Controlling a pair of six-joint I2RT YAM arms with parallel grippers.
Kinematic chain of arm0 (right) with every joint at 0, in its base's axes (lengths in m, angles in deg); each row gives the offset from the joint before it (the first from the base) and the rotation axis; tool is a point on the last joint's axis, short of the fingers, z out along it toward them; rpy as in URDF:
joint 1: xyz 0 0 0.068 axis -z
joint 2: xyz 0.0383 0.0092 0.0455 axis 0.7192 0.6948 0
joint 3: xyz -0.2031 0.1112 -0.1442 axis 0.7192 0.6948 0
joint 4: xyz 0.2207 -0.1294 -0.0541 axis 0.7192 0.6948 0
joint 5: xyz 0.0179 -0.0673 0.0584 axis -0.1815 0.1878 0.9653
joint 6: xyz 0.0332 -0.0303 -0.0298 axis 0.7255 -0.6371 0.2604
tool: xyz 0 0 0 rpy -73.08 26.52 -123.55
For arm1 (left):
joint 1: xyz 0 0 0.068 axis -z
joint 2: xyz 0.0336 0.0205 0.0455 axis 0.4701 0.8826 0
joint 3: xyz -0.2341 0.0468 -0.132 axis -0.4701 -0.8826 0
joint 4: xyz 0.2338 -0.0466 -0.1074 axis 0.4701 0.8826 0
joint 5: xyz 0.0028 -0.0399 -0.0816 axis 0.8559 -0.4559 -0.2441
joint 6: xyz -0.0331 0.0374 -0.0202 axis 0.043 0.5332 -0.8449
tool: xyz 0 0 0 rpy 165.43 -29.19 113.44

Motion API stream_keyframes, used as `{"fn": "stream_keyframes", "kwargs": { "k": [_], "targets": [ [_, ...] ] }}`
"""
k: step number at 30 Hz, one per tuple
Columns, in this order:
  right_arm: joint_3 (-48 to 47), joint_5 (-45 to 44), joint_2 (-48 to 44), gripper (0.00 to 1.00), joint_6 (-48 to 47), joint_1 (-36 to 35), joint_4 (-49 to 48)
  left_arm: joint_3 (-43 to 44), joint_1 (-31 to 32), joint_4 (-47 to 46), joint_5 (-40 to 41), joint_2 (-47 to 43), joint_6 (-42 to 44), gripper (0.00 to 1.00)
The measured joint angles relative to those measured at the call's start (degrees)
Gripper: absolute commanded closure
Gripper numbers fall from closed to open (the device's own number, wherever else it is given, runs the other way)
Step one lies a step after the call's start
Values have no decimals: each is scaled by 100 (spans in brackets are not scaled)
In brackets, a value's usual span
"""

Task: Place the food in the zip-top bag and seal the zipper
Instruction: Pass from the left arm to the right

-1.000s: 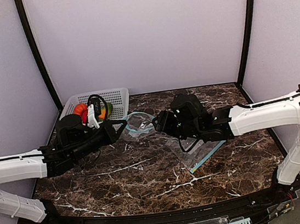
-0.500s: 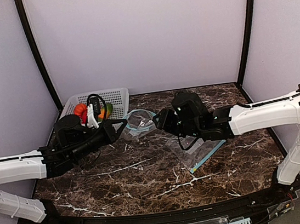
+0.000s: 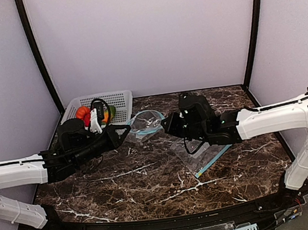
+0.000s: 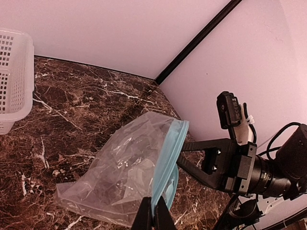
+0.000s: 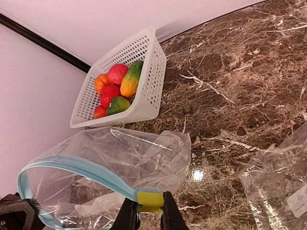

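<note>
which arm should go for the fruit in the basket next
Probably left: the left gripper pinches the bag rim near the basket of fruit; the right gripper holds the opposite rim, farther away.

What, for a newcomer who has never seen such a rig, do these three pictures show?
Two white robot arms reach over a marble-patterned table. One picture looks down from above and behind them: the left arm on the left, the right arm on the right. The other two come from a camera on each wrist. Both arms' jaws are shut on the blue rim of a clear zip-top bag, holding its mouth open between them. Toy fruits sit in a white basket at the back left. A second clear bag lies flat on the table.
</note>
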Motion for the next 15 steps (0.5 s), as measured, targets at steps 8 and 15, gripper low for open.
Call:
{"fn": "stream_keyframes", "kwargs": {
  "k": [8,15],
  "targets": [
    [-59,-223,-179,100,-601,0,289,223,0,621,33,238,267,66],
    [-581,-446,-184,100,-1255,11,1467,629,0,1207,-109,302,892,14]
  ]
}}
